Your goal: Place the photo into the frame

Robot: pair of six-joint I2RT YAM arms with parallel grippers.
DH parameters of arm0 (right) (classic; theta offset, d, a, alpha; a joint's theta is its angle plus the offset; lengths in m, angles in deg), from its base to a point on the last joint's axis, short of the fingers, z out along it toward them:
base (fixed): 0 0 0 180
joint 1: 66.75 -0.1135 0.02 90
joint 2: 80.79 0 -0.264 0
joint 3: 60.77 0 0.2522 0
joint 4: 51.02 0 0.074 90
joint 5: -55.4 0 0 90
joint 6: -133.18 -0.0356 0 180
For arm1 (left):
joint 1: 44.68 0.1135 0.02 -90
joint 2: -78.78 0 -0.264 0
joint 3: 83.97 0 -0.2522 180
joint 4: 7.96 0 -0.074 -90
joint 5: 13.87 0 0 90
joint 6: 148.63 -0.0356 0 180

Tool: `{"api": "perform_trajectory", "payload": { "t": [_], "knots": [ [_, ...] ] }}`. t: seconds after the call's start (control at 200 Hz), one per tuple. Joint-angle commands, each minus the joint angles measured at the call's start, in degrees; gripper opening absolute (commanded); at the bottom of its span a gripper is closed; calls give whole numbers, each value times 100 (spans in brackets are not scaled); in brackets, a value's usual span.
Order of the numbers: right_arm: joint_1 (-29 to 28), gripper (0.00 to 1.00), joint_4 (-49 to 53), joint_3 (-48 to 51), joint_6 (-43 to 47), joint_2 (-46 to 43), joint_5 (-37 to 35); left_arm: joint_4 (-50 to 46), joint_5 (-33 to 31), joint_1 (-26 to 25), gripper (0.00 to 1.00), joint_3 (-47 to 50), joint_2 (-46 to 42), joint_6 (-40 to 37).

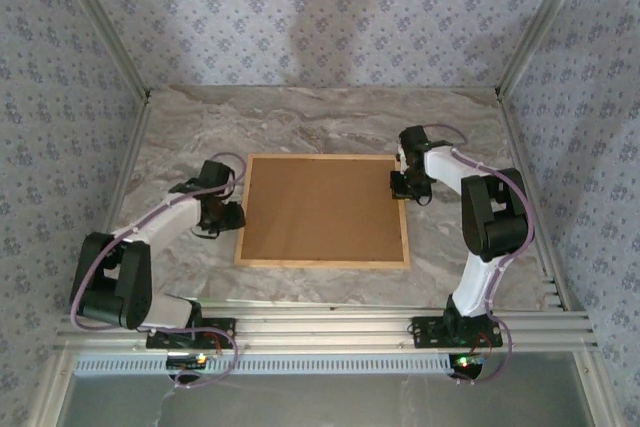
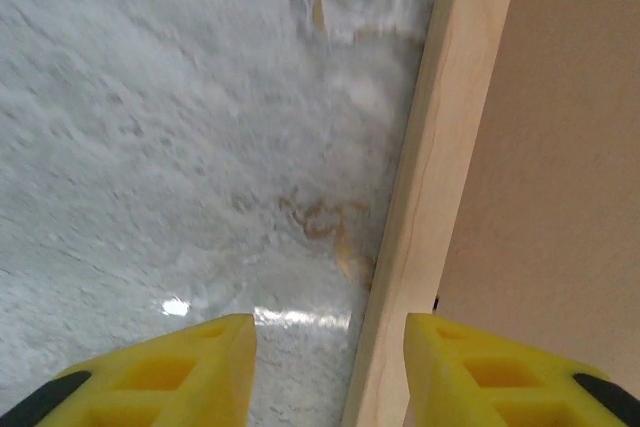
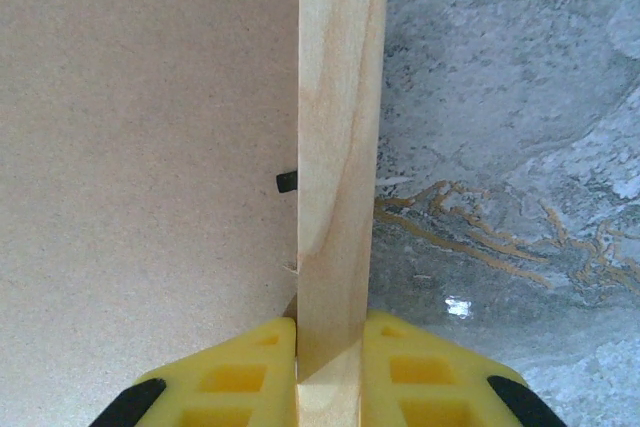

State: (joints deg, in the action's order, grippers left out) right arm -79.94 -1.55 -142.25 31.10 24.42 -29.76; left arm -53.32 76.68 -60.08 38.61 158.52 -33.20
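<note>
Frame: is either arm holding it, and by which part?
The right gripper pinches the frame by its right border. The left gripper straddles the left border, open, not gripping.

The frame (image 1: 320, 263) lies flat mid-table (image 1: 300, 117), the backing board (image 1: 320, 209) apparently seated inside it. The left gripper (image 2: 330, 325) straddles its left rail, and the right gripper (image 3: 330, 325) clamps the right rail.

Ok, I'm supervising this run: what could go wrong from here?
1. The right gripper is shut on the frame at its right rail; lifting that side alone might tip the backing board loose.
2. The left gripper straddles the left rail unclamped; closing off-centre could shove the frame sideways.
</note>
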Motion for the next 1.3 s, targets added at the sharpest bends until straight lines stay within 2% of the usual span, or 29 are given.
{"api": "perform_trajectory", "payload": {
  "t": [0.0, 0.695, 1.294],
  "knots": [
    [-87, 18, 16, 207, 170, 263, 303, 168, 168, -16, 42, -9, 129, 116],
    [-142, 18, -46, 210, 109, 272, 201, 612, 494, -110, 44, 151, 519, 129],
    [-168, 18, -38, 242, 83, 263, 184, 658, 497, -278, 45, 468, 867, 279]
  ]
}}
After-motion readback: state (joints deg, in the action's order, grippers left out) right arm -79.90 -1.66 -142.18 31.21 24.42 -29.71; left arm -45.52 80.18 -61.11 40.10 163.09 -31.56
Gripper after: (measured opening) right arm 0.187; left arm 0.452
